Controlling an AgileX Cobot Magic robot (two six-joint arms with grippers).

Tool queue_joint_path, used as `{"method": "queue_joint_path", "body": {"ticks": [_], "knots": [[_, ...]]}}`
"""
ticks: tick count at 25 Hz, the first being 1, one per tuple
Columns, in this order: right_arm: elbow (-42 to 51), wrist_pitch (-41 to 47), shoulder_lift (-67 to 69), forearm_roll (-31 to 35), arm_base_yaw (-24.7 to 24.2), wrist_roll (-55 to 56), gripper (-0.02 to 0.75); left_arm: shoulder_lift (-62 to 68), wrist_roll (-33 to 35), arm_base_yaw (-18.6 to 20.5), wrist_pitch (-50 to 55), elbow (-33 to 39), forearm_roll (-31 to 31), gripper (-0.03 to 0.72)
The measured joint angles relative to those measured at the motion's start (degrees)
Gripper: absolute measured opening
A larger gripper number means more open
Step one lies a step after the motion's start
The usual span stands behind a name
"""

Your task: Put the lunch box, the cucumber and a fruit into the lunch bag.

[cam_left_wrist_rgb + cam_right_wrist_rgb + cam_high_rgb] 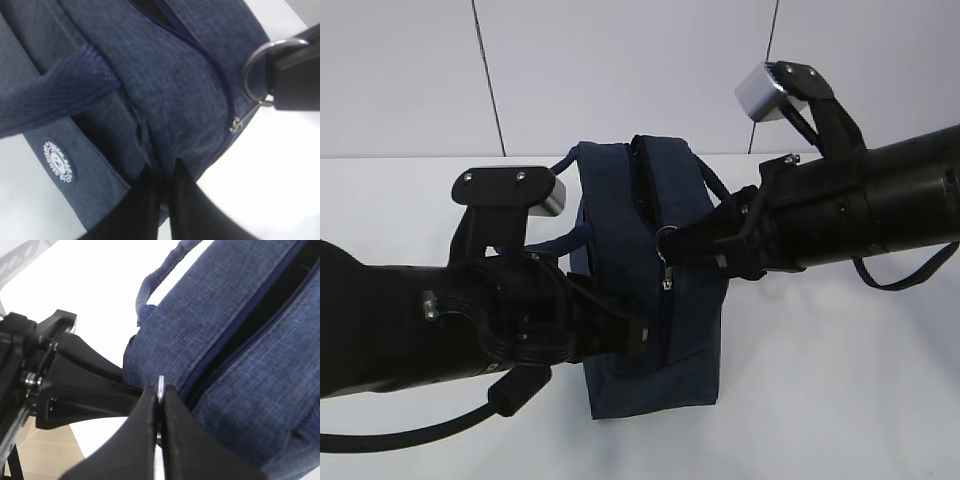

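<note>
Upright, the lunch bag (650,300) runs lengthwise away from the camera, left gripper (165,175) pinching its fabric, right gripper (160,395) clamping its ring pull (260,65).

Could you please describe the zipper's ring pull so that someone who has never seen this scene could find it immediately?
Start at the boxy dark navy fabric lunch bag in the middle of the white table. Near the end of its top zipper, the right gripper is shut on a thin silver metal ring pull. It is the only shiny metal loop there; the bag's two handles are woven navy fabric.
</note>
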Motion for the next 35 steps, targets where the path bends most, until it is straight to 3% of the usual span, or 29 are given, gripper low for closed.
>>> {"method": "queue_joint_path", "body": {"ticks": [35], "knots": [[-5.38,-5.36,3.01,3.02,0.0,2.87,-0.013,0.0,0.0,0.0,-0.12,-0.12,0.0,0.002]]}}
